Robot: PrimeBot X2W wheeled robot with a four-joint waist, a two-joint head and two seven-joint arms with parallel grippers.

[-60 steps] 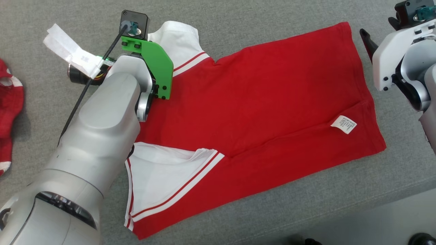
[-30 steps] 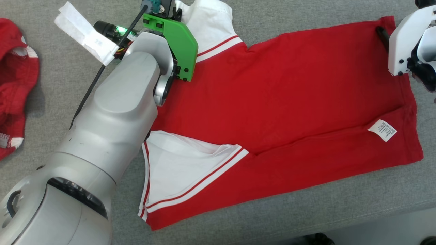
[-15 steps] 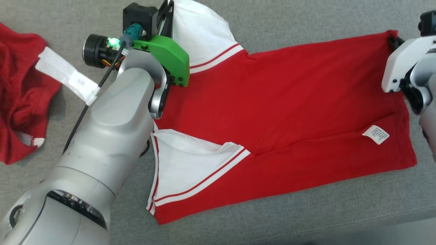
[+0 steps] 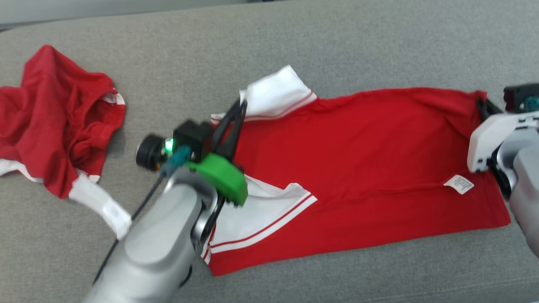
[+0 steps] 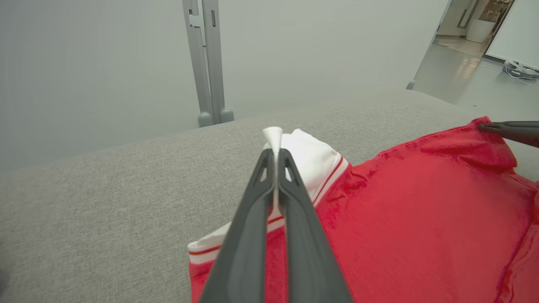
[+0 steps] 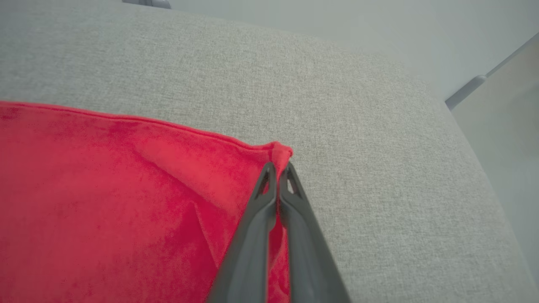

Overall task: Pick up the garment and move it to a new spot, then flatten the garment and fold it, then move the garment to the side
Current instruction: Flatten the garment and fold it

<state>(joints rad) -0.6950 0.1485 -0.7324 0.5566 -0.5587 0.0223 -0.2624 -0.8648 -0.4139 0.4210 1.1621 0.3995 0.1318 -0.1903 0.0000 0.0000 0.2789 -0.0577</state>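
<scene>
The garment (image 4: 362, 160) is a red T-shirt with white, red-striped sleeves, spread across the grey cushion (image 4: 294, 46). My left gripper (image 4: 241, 105) is shut on the far white sleeve (image 5: 313, 162), and a thin fold of that white cloth sticks up between its fingertips in the left wrist view. At the shirt's far right corner my right gripper (image 6: 278, 168) is shut on the red hem (image 6: 281, 152), which bunches up around the tips. The near sleeve (image 4: 257, 219) lies flat beside my left forearm. A white care label (image 4: 459, 184) shows near the hem.
A second red garment (image 4: 54, 126) lies crumpled at the cushion's left end. A grey post (image 5: 208, 63) stands against the pale wall behind the cushion. Bare grey fabric stretches behind and in front of the shirt.
The head camera has tilted up and the whole picture shifted down. My right gripper has closed on the hem corner. The far sleeve now stands lifted in my left gripper.
</scene>
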